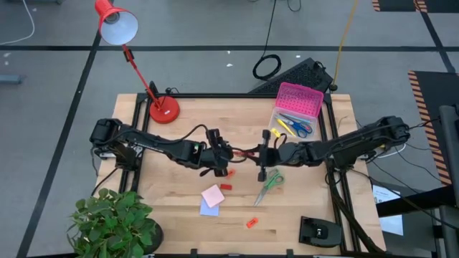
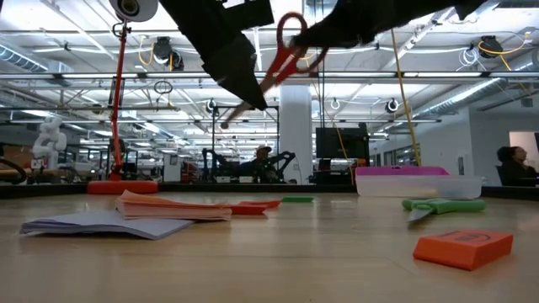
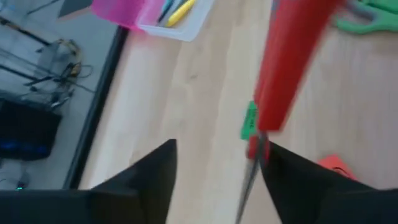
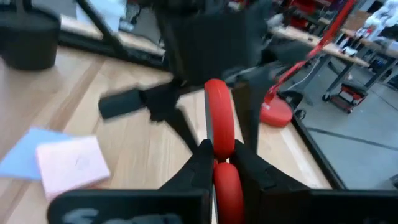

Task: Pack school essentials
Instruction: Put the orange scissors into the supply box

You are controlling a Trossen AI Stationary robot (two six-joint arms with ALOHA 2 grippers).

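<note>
Right gripper of mine point(image 4: 219, 155) is clamped on one handle loop of the red scissors point(image 4: 219, 112), holding them in the air over the middle of the table point(image 1: 179, 215). My left gripper point(image 3: 217, 168) faces it from the other side. Its fingers are spread, and the blade lies along one finger point(image 3: 292, 180) rather than between two closed pads. So I judge the scissors hang on my right grip alone, and that grip is only a pinch on a rounded loop. The tool could swing around that pinch, or slip out if I move quickly. If the blade snags my left finger as the arms part, it could be levered out of my hold. Below lie the green scissors point(image 1: 270, 183), a red eraser point(image 1: 226, 186) and the pink sticky pad point(image 1: 213, 195) on the lavender one point(image 1: 208, 208); a drop would scatter them. The clear box point(image 1: 290, 125) stands further back on my right, already holding blue scissors point(image 1: 301, 127) and pens. Its pink lid point(image 1: 299, 99) lies just beyond it. Swinging there with the blades sticking out, I could clip the rim and shove the box.
</note>
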